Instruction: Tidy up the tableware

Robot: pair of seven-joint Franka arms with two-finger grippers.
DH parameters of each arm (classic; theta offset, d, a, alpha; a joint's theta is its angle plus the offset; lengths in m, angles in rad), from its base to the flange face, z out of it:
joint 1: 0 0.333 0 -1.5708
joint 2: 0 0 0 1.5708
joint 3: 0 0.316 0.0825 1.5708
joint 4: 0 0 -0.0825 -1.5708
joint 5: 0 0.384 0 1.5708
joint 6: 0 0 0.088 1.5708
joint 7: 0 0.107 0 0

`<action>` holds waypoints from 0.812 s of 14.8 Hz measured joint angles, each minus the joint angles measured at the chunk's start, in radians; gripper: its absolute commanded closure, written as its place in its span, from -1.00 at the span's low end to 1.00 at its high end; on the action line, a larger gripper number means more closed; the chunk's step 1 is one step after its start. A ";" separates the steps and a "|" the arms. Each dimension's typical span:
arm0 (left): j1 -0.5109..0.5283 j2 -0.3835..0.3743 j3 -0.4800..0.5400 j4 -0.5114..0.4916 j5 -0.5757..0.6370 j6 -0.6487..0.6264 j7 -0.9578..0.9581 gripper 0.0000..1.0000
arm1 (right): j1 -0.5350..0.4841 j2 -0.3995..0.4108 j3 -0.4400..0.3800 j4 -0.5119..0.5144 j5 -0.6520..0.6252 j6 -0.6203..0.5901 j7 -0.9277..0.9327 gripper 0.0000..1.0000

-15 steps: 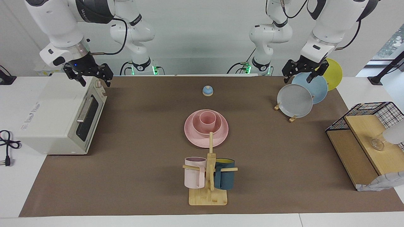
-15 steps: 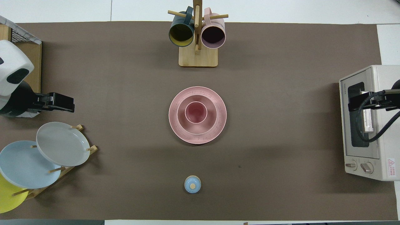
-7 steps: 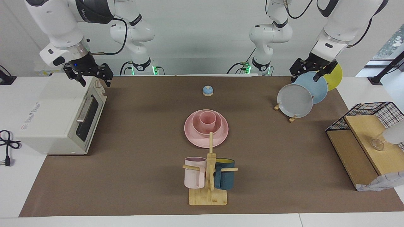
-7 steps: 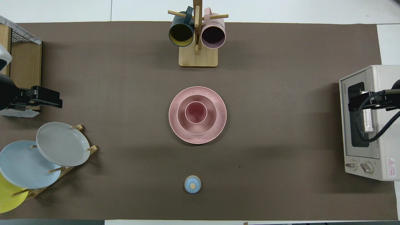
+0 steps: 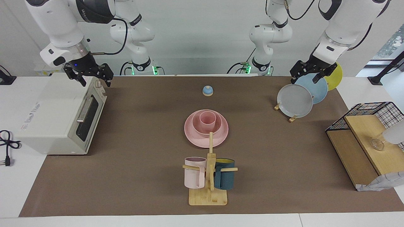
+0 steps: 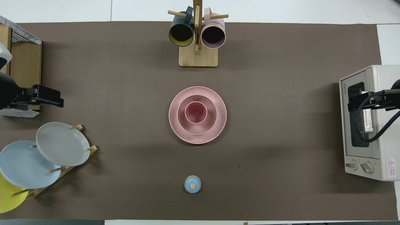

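Note:
The matte pink plate [image 5: 202, 142] lies in the middle of the brown mat. The pink bowl [image 5: 195, 126] sits on it and the small pink cup [image 5: 207, 119] stands upright in the bowl. The overhead view shows the same stack of plate [image 6: 175, 122], bowl [image 6: 212, 117] and cup [image 6: 196, 112]. My left gripper [image 5: 311, 74] is open and empty, raised over the plate rack. My right gripper [image 5: 90, 77] is open and empty over the toaster oven, where that arm waits. Both are well away from the pink stack.
A rack holds a grey plate [image 5: 295, 101], a blue plate [image 5: 317, 88] and a yellow plate [image 5: 336, 75] at the left arm's end. A toaster oven [image 5: 60, 116] stands at the right arm's end. A mug tree [image 5: 208, 189] holds a pale pink and a teal mug. There is also a small blue bell [image 5: 207, 90] and a wire-and-wood shelf [image 5: 363, 142].
My left gripper has risen and drawn back toward the left arm's end of the table, over the plate rack. The right arm and the pink stack have not moved.

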 measured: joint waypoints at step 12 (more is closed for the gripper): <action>-0.001 0.000 -0.010 -0.001 0.017 0.000 0.051 -1.00 | 0.000 0.000 0.008 0.000 0.000 0.000 0.000 -1.00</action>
